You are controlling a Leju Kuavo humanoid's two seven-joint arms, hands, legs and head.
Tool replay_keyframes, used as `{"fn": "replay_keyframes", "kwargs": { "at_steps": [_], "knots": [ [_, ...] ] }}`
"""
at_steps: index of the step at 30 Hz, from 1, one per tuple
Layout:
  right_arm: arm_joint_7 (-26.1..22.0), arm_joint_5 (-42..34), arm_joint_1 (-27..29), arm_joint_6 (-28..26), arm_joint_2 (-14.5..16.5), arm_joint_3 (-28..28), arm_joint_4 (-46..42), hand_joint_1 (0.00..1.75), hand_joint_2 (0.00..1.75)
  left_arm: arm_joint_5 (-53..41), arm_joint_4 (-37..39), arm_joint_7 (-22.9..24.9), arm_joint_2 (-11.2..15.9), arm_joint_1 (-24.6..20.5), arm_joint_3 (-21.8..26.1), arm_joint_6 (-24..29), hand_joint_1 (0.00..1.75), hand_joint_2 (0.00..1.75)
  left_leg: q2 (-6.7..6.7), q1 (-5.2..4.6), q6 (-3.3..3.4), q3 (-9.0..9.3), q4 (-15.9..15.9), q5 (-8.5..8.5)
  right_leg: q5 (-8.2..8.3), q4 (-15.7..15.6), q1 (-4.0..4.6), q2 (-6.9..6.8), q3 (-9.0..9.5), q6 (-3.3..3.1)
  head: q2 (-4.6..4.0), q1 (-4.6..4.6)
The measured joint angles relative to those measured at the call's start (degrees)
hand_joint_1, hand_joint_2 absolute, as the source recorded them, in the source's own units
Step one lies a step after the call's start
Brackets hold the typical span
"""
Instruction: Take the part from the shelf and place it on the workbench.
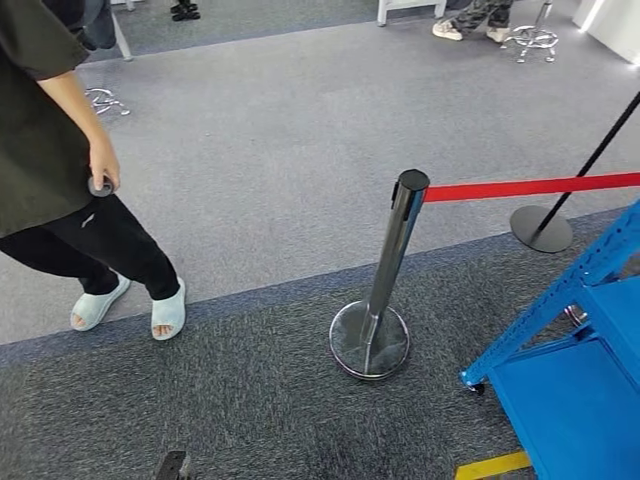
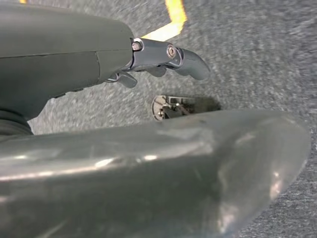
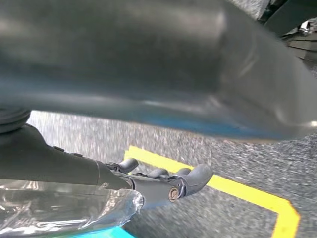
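My left hand (image 2: 164,54) hangs over grey carpet, its fingers stretched out and nothing between them and the thumb. My right hand (image 3: 168,183) also hangs with fingers nearly straight, and floor shows in the gap to the thumb. A crinkled clear plastic bag (image 3: 75,208) lies on the far side of those fingers over a blue surface; I cannot tell whether the hand touches it. A blue metal shelf (image 1: 573,400) stands at the lower right of the head view.
A tilted silver stanchion (image 1: 389,270) with a red belt (image 1: 528,186) stands mid-floor, with a second post base (image 1: 540,228) beyond. A person (image 1: 45,150) stands at the left holding a small grey round thing (image 1: 100,186). Yellow floor tape (image 1: 492,465) runs beside the shelf.
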Motion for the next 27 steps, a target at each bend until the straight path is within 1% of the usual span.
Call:
{"fn": "replay_keyframes", "kwargs": {
  "at_steps": [1,2,3,4,5,6,7,8,9,10,11,12,13,14,15,16,18,19,20,21,22,23,24,25,26,27],
  "knots": [
    [0.01,-0.13,-0.02,-0.04,0.00,-0.27,0.00,0.00,0.00,0.00,0.00,-0.13,0.07,-0.03,-0.01,-0.12,0.00,0.00,-0.77,0.00,0.16,0.58,-1.45,0.13,0.13,-0.08,-0.09,0.70,-0.22,0.36,0.00,-0.03],
    [0.04,-0.31,0.05,-0.11,0.00,-0.52,0.00,0.00,0.00,-0.02,0.00,-0.31,0.13,-0.08,-0.01,-0.30,0.00,0.00,-0.66,-0.06,0.36,0.71,-1.94,-0.01,0.31,-0.23,-0.16,1.37,-0.47,0.78,0.01,-0.03],
    [0.05,-0.52,0.20,-0.16,0.00,-0.80,0.01,0.00,0.00,-0.12,0.00,-0.49,0.18,-0.11,-0.01,-0.50,0.00,0.00,-0.01,-0.09,0.63,0.71,-2.05,0.15,0.49,-0.47,-0.30,1.88,-0.70,1.20,0.01,-0.04],
    [0.03,-0.71,0.38,-0.19,-0.01,-1.11,0.01,0.00,0.00,-0.31,0.00,-0.65,0.26,-0.17,0.00,-0.69,0.00,0.00,0.66,-0.07,1.02,0.80,-2.28,0.35,0.36,-0.27,-0.27,1.21,-0.98,1.49,0.00,-0.02],
    [-0.06,-0.86,0.46,-0.14,-0.01,-1.38,0.01,0.00,0.00,-0.58,0.00,-0.70,0.36,-0.18,0.01,-0.81,0.00,0.00,1.40,-0.06,1.39,0.89,-2.52,0.52,-0.40,0.87,-0.16,-0.33,-1.65,1.70,0.00,0.14],
    [-0.18,-1.03,0.39,-0.01,-0.01,-1.59,0.01,0.00,0.00,-0.90,0.00,-0.67,0.42,-0.13,0.01,-0.88,0.00,0.00,2.25,-0.05,1.70,1.00,-2.73,0.61,-1.85,3.30,-0.04,-2.36,-2.82,1.84,-0.01,0.28],
    [-0.35,-1.22,0.23,0.16,-0.01,-1.80,0.01,0.00,0.00,-1.17,0.00,-0.62,0.50,-0.04,0.01,-0.91,0.00,0.00,3.13,-0.17,1.92,1.08,-2.78,0.57,-3.81,6.94,0.06,-4.57,-4.51,1.92,-0.01,0.40],
    [-0.56,-1.48,0.03,0.31,-0.01,-1.99,0.01,0.00,0.00,-1.34,0.00,-0.56,0.56,0.09,0.01,-0.94,0.00,0.00,4.08,-0.28,2.05,1.13,-2.77,0.47,-5.76,11.06,0.06,-5.80,-6.45,2.06,0.00,0.49],
    [-0.79,-1.74,-0.10,0.41,0.01,-2.23,0.01,0.00,0.00,-1.47,0.00,-0.51,0.63,0.17,0.01,-0.95,0.00,0.00,5.04,-0.36,2.11,1.20,-2.77,0.38,-7.07,14.47,0.01,-6.38,-8.02,2.20,-0.01,0.47],
    [-1.03,-1.95,-0.12,0.43,0.01,-2.52,0.01,0.00,0.00,-1.62,0.00,-0.56,0.69,0.18,0.00,-0.98,0.00,0.00,5.92,-0.40,2.11,1.28,-2.76,0.28,-7.35,16.13,-0.04,-6.65,-8.68,2.31,-0.01,0.46],
    [-1.25,-2.09,-0.07,0.36,0.01,-2.79,0.00,0.00,0.00,-1.82,0.00,-0.68,0.74,0.14,-0.02,-1.05,0.00,0.00,6.71,-0.40,2.05,1.42,-2.75,0.15,-6.52,15.39,-0.09,-6.89,-8.08,2.40,-0.01,0.48],
    [-1.44,-2.18,-0.03,0.25,-0.02,-3.01,-0.01,0.00,0.00,-2.12,0.00,-0.86,0.75,0.09,-0.05,-1.14,0.00,0.00,7.44,-0.39,1.92,1.64,-2.75,-0.01,-4.85,12.37,-0.13,-7.40,-6.26,2.44,-0.01,0.48],
    [-1.60,-2.25,-0.05,0.14,-0.05,-3.22,-0.01,0.00,0.00,-2.46,0.00,-1.04,0.76,0.06,-0.09,-1.24,0.00,0.00,8.13,-0.42,1.70,1.96,-2.74,-0.23,-3.08,8.04,-0.12,-8.69,-3.72,2.47,-0.01,0.49],
    [-1.71,-2.33,-0.17,0.05,-0.08,-3.38,-0.02,0.00,0.00,-2.83,0.00,-1.15,0.79,0.07,-0.14,-1.34,0.00,0.00,8.76,-0.57,1.40,2.23,-2.65,-0.51,-1.76,4.11,-0.04,-9.92,-1.38,2.31,-0.02,0.49],
    [-1.87,-2.61,-0.33,0.08,-0.10,-3.54,-0.02,0.00,0.00,-3.31,0.00,-1.10,0.84,0.07,-0.25,-1.43,0.00,0.00,9.31,-0.73,1.10,2.46,-2.58,-0.76,-1.01,1.35,0.07,-10.83,0.23,2.04,-0.02,0.40],
    [-2.14,-3.24,-0.47,0.30,-0.11,-3.83,-0.02,0.00,0.00,-3.79,0.00,-0.92,0.89,0.03,-0.40,-1.52,0.00,0.00,9.81,-0.87,0.83,2.66,-2.52,-0.93,-0.85,0.07,0.20,-11.27,0.92,1.71,-0.02,0.33],
    [-2.98,-5.65,-0.56,0.85,-0.13,-4.99,-0.02,0.00,0.00,-4.46,0.00,-0.48,0.99,-0.11,-0.84,-1.63,0.00,0.00,10.84,-0.88,0.33,2.90,-2.53,-1.09,-0.89,0.02,0.43,-10.03,0.70,0.90,-0.01,0.25],
    [-3.38,-6.87,-0.52,1.04,-0.15,-5.85,-0.02,0.00,0.00,-4.51,0.00,-0.44,1.01,-0.20,-1.00,-1.66,0.00,0.00,10.81,-0.76,-0.01,3.03,-2.45,-1.31,-0.83,-0.02,0.39,-9.36,0.63,0.55,-0.01,0.25],
    [-3.63,-7.73,-0.49,1.01,-0.20,-6.66,-0.02,0.00,0.00,-4.42,0.00,-0.55,1.01,-0.25,-1.09,-1.66,0.00,0.00,9.82,-0.64,-0.36,2.80,-1.71,-2.02,-0.73,-0.10,0.29,-8.71,0.63,0.21,-0.01,0.20],
    [-3.74,-8.20,-0.51,0.89,-0.26,-7.34,-0.03,0.00,0.00,-4.29,0.00,-0.74,1.01,-0.27,-1.11,-1.66,0.00,0.00,8.34,-0.55,-0.65,2.04,0.14,-3.31,-0.61,-0.19,0.14,-8.02,0.66,-0.08,-0.01,0.10],
    [-3.78,-8.35,-0.57,0.76,-0.31,-7.85,-0.04,0.00,0.00,-4.20,0.00,-0.93,1.01,-0.24,-1.11,-1.66,0.00,0.00,6.58,-0.48,-0.85,0.56,3.29,-5.11,-0.52,-0.24,0.01,-7.34,0.64,-0.31,-0.01,0.00],
    [-3.78,-8.43,-0.65,0.66,-0.36,-8.26,-0.05,0.00,0.00,-4.13,0.00,-1.09,1.01,-0.16,-1.11,-1.65,0.00,0.00,5.22,-0.47,-0.91,-1.53,7.43,-7.09,-0.48,-0.24,-0.03,-6.59,0.57,-0.47,-0.02,-0.09],
    [-3.73,-8.55,-0.72,0.60,-0.38,-8.62,-0.06,0.00,0.00,-4.08,0.00,-1.24,1.00,-0.05,-1.12,-1.64,0.00,0.00,4.66,-0.46,-0.91,-3.64,11.39,-8.59,-0.45,-0.24,-0.03,-5.74,0.50,-0.58,-0.02,-0.12],
    [-3.61,-8.74,-0.73,0.53,-0.39,-9.00,-0.06,0.00,0.00,-4.03,0.00,-1.40,0.99,0.07,-1.12,-1.63,0.00,0.00,4.43,-0.46,-0.86,-5.24,14.07,-9.12,-0.43,-0.24,-0.02,-4.86,0.48,-0.65,-0.02,-0.13],
    [-3.45,-8.95,-0.68,0.48,-0.39,-9.39,-0.06,0.00,0.00,-3.96,0.00,-1.60,0.99,0.14,-1.12,-1.61,0.00,0.00,4.30,-0.46,-0.75,-5.91,14.72,-8.44,-0.41,-0.23,-0.03,-3.94,0.50,-0.63,-0.02,-0.12],
    [-3.28,-9.20,-0.61,0.49,-0.40,-9.76,-0.06,0.00,0.00,-3.94,0.00,-1.78,0.99,0.16,-1.12,-1.57,0.00,0.00,4.11,-0.45,-0.61,-5.41,12.94,-6.58,-0.36,-0.23,-0.06,-3.01,0.53,-0.57,-0.02,-0.11]
  ]
}}
